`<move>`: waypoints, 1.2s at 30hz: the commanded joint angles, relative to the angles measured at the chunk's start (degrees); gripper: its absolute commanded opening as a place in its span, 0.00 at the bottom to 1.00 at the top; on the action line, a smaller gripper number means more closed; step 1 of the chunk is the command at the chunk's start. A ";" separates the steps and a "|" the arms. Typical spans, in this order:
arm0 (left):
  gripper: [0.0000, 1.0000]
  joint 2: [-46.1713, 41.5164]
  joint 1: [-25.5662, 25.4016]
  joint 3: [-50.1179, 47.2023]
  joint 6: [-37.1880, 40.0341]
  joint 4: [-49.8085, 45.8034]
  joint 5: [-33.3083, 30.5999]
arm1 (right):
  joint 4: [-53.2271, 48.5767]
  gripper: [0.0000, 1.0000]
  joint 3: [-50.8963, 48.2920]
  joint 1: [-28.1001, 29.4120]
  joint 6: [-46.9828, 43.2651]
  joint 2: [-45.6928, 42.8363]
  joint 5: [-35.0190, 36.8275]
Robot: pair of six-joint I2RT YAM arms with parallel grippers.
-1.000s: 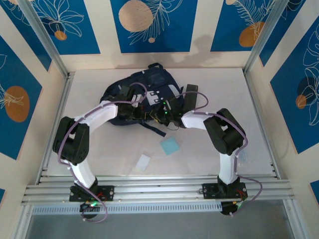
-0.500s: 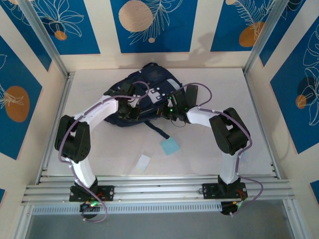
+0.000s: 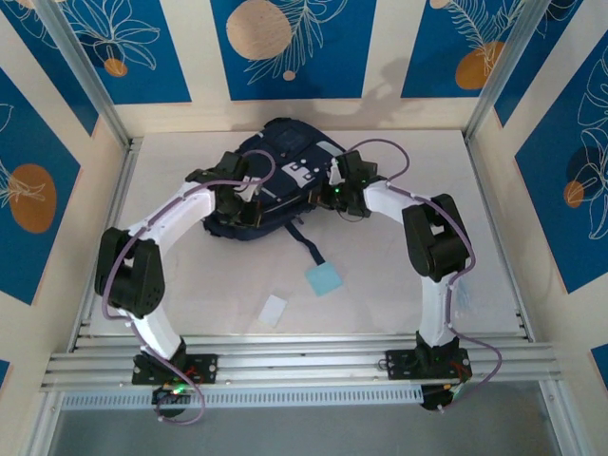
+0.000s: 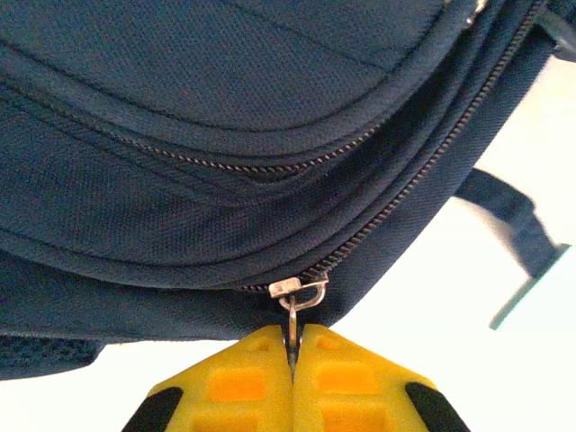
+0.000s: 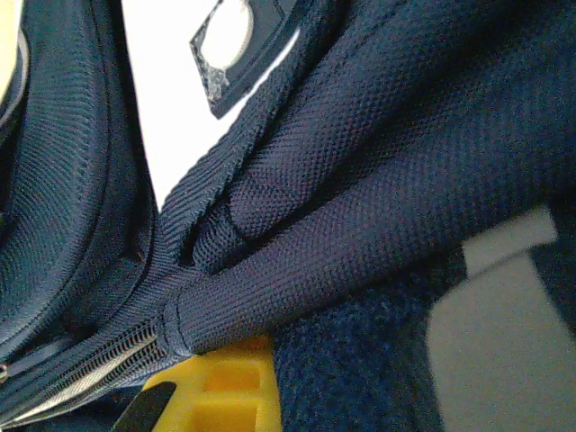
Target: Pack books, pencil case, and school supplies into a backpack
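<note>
Spreading across most of the overhead view, the white table (image 3: 190, 285) carries the backpack (image 3: 285, 152) in the upper middle of the frame, close to the back wall. Its navy fabric also covers the upper two thirds of the left wrist view (image 4: 225, 90) and runs diagonally through the right wrist view (image 5: 360, 180).

Both arms curve inward from the bottom corners and meet at the bag. The left gripper (image 3: 249, 204) sits on the bag's lower left edge. In its wrist view (image 4: 292, 346), at bottom centre, its yellow pads (image 4: 238, 382) are pressed together on the metal zipper pull (image 4: 297, 295), which hangs from the zip line along the bag's lower seam.

The right gripper (image 3: 332, 187) is at the bag's right side, with its jaws closed. In its wrist view a thick fold of navy cloth lies right against its yellow pad (image 5: 229, 387) at bottom left. Whether any cloth is caught between the fingers cannot be told.

A dark strap (image 3: 304, 245) trails from the bag's lower edge toward the middle of the frame. Just below its end lies the light-blue pad (image 3: 324, 279). The white piece (image 3: 274, 311) lies near the pad, to its lower left, and the two do not touch.
</note>
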 commanded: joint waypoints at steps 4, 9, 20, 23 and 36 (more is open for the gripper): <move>0.00 0.50 -1.69 5.86 -5.01 -2.55 8.81 | 1.84 0.28 1.79 -1.67 4.05 -3.27 -0.17; 0.00 3.81 -2.03 10.66 -6.78 -0.14 10.68 | 7.91 0.72 -10.82 -1.33 12.52 -12.80 -2.13; 0.00 2.60 -2.92 10.71 -5.62 -2.34 10.26 | 23.42 0.91 -22.28 5.43 28.47 -14.23 -1.48; 0.00 1.36 -2.92 9.59 -5.09 -3.15 10.53 | 27.24 0.91 -20.78 7.85 28.93 -10.99 2.53; 0.00 1.06 -2.62 6.24 0.40 -9.22 -0.77 | 31.91 0.00 -18.85 8.04 28.26 -5.22 8.41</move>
